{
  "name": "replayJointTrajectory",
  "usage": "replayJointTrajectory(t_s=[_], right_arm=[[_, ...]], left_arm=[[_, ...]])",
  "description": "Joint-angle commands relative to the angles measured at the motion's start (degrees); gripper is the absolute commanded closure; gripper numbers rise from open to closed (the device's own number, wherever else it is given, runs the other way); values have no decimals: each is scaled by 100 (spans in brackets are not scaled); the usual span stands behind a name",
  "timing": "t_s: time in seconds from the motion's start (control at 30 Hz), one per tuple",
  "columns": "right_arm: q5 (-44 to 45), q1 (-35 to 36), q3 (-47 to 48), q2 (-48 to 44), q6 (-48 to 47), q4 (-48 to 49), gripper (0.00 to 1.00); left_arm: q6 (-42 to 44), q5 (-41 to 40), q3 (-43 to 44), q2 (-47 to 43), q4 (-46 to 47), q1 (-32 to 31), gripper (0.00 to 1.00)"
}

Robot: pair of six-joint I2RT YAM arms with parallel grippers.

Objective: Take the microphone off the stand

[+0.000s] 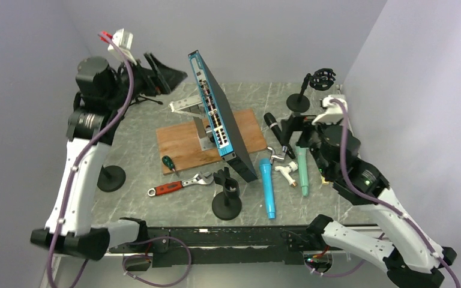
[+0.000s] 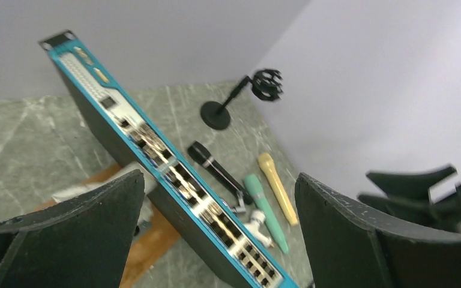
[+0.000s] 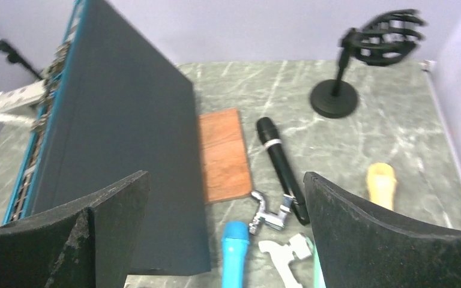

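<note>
On grey marbled table [image 1: 132, 150], wooden board [image 1: 183, 142], pale walls [image 1: 276, 36]

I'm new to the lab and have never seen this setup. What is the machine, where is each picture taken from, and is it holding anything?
Two robot arms are bolted at the near edge of a grey marbled table. The overhead picture comes from a fixed camera above and behind them. The other two come from cameras on the wrists, so the dark shapes at their lower corners are each gripper's own fingers. The left gripper and right gripper are both open and hold nothing. On the table lie a black handheld microphone, a blue microphone, a green one, a yellow one, a red-handled wrench and a tilted blue-edged network switch. The black stand with a cage-like clip at the far right holds no microphone.
</note>
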Motion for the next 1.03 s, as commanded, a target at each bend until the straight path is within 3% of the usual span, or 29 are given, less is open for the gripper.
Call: replayJointTrajectory(t_s=[0.0,0.3,0.53,0.77,0.9,1.0], right_arm=[[1206,-14,533,-434,598,-1452,0],[1256,-13,1304,-1130,302,-1490,0],[1085,-18,1574,-1340,118,-1168,0],[900,-17,1400,-1564,2,-725,0],[629,-14,880,-2048,-150,83,0],[1058,-14,643,-2078,45,290,0]], left_arm=[[271,38,-461,-978,100,-338,2],[758,-909,-676,-2891,-19,-384,1],[1177,-1802,-702,-3765,-62,-384,1],[1382,-2647,-854,-4230,-64,-384,1],[1408,-2720,-923,-4258,3,-386,0],[1420,-2680,-913,-4189,-45,-384,1]])
